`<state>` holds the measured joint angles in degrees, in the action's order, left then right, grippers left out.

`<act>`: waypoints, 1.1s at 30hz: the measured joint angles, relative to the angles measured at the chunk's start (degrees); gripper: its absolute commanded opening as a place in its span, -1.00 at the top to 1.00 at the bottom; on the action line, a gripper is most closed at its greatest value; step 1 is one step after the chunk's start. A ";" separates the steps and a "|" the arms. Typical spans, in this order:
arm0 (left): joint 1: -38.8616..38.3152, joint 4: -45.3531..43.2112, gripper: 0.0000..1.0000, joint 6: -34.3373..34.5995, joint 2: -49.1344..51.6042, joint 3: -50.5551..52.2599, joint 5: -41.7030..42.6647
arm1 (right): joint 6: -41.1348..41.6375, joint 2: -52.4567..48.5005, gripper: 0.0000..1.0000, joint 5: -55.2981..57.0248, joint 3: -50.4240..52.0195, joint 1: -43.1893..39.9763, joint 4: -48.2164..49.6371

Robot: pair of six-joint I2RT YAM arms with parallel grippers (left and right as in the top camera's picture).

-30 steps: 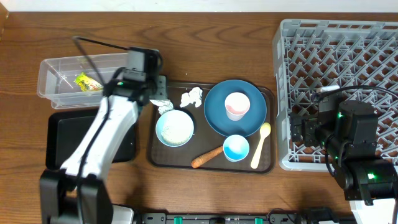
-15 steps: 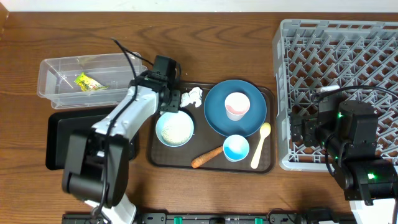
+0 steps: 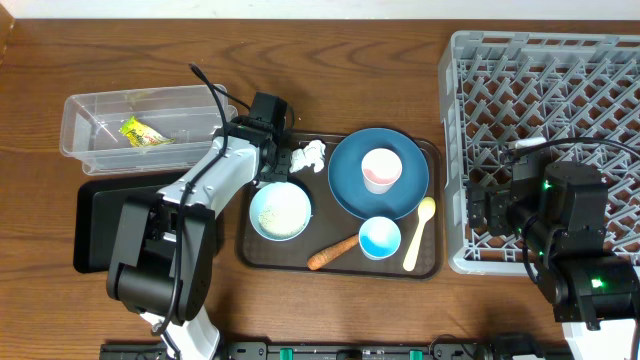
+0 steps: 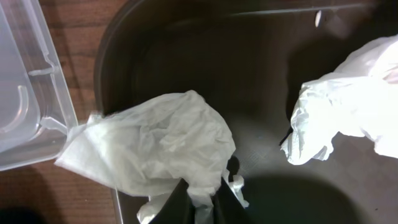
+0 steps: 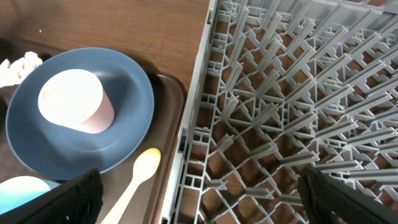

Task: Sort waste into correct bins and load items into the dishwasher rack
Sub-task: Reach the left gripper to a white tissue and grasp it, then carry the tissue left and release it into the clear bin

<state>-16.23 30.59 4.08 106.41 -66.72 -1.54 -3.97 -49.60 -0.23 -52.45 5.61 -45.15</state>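
Observation:
My left gripper (image 4: 200, 202) is shut on a crumpled white paper wad (image 4: 155, 143) at the back left corner of the brown serving tray (image 3: 262, 256). A second wad (image 3: 311, 154) lies just right of it. The clear tub (image 3: 95, 112) holds a yellow-green wrapper (image 3: 142, 132), and the black tray (image 3: 95, 235) sits in front of it. On the serving tray are the dark-blue plate (image 3: 345, 190) with a pink cup (image 3: 381, 168), a blue cup (image 3: 380, 237), a pale-blue bowl (image 3: 281, 206), a cream spoon (image 3: 419, 232) and a carrot piece (image 3: 332, 252). My right gripper (image 5: 202, 199) hangs open over the grey rack's (image 3: 540, 90) left edge.
The rack's lattice (image 5: 292, 93) fills the right side of the right wrist view, its left wall beside the serving tray's rim. Bare wooden table (image 3: 330, 80) lies behind the tray and the tub.
My left arm came down to the serving tray's back left corner, and its jaws closed on the paper wad. The right arm has not moved.

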 measured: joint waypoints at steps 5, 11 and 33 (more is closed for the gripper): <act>0.00 1.18 0.85 -0.07 -2.03 0.00 0.00 | 0.00 0.00 -0.99 0.00 0.00 0.00 -0.02; 0.20 8.24 0.88 -0.04 -14.32 -0.02 -0.20 | 0.00 0.00 -0.98 0.02 0.00 0.00 -0.07; 27.87 14.32 0.88 12.48 -21.88 -0.07 -3.08 | 0.00 0.00 -0.98 0.00 0.00 0.00 -0.07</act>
<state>11.64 44.91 16.56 84.53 -66.78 -4.62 -3.97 -49.60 -0.23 -52.45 5.61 -45.21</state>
